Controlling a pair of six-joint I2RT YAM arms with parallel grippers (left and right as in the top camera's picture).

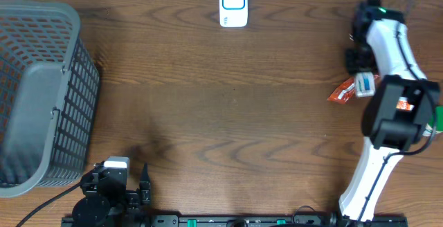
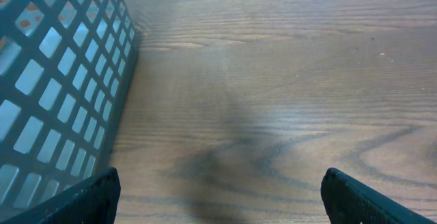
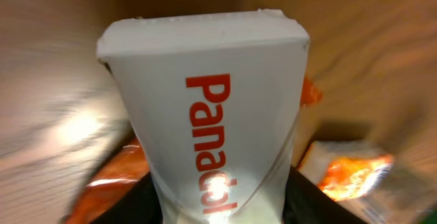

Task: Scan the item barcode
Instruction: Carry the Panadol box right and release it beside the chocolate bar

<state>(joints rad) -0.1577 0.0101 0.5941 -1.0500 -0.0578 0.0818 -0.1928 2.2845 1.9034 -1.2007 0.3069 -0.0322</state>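
Note:
A white Panadol box (image 3: 205,115) with red lettering stands between the black fingers (image 3: 133,207) of my right gripper (image 3: 222,207), which is opening around its lower part. The box stays sharp while the wood behind it is blurred. From overhead the box (image 1: 365,85) shows white and teal at the far right, beneath the right arm's wrist. The white and blue scanner (image 1: 233,4) stands at the table's back edge, near the middle. My left gripper (image 2: 222,197) hangs open over bare wood at the front left, holding nothing.
An orange packet (image 1: 342,93) lies just left of the box; orange wrappers (image 3: 348,173) also show beside it in the right wrist view. A grey mesh basket (image 1: 41,88) fills the left side, its wall (image 2: 54,80) close to the left gripper.

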